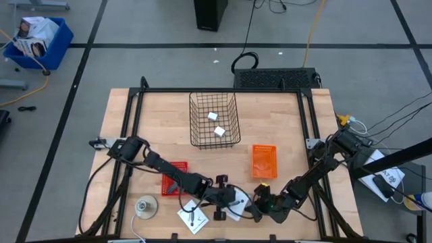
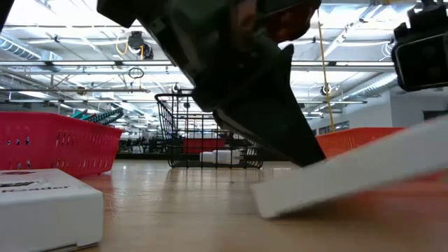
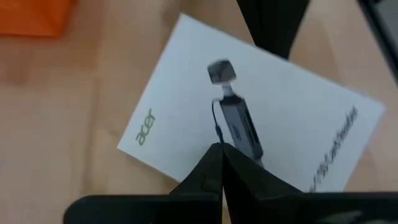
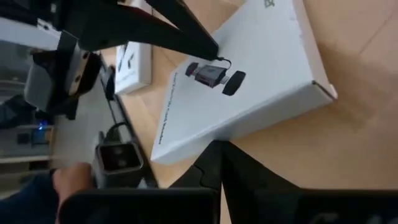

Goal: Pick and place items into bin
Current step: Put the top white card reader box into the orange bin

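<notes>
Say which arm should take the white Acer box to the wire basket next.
Likely left. The left gripper, shut, already presses on the white box and tilts it; its fingertip shows in the right wrist view. The right gripper, shut, sits at the box's edge. The wire basket is central.

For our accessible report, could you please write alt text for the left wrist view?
The left gripper, fingers shut, presses its tips on a white Acer box lying on the wooden table; the box shows a printed picture of a dark adapter. An orange bin corner shows beyond.
</notes>
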You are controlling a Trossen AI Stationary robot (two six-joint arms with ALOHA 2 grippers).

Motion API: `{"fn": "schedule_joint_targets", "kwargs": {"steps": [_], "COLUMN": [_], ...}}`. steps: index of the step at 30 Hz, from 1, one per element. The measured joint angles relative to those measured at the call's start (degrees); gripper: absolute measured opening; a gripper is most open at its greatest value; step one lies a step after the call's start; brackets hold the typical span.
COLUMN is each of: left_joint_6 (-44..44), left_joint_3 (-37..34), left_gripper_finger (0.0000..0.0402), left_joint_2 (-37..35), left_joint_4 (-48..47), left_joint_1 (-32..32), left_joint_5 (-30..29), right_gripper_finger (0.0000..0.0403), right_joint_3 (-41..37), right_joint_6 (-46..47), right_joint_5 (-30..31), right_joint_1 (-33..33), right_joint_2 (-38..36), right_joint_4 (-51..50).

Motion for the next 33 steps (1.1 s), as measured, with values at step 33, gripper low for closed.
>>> {"fn": "schedule_joint_targets", "kwargs": {"steps": [33], "left_joint_6": [-1.7], "left_joint_3": [0.0], "left_gripper_finger": [0.002], "left_joint_2": [-1.9], "left_joint_4": [-3.5], "left_joint_1": [0.9], "left_joint_5": [-3.8], "right_gripper_finger": [0.0], "right_joint_3": [0.4], "right_joint_6": [-20.2], "right_joint_5": [3.3], "right_joint_1": [-5.6], "right_joint_2": [-0.3], "right_joint_4": [6.2]}}
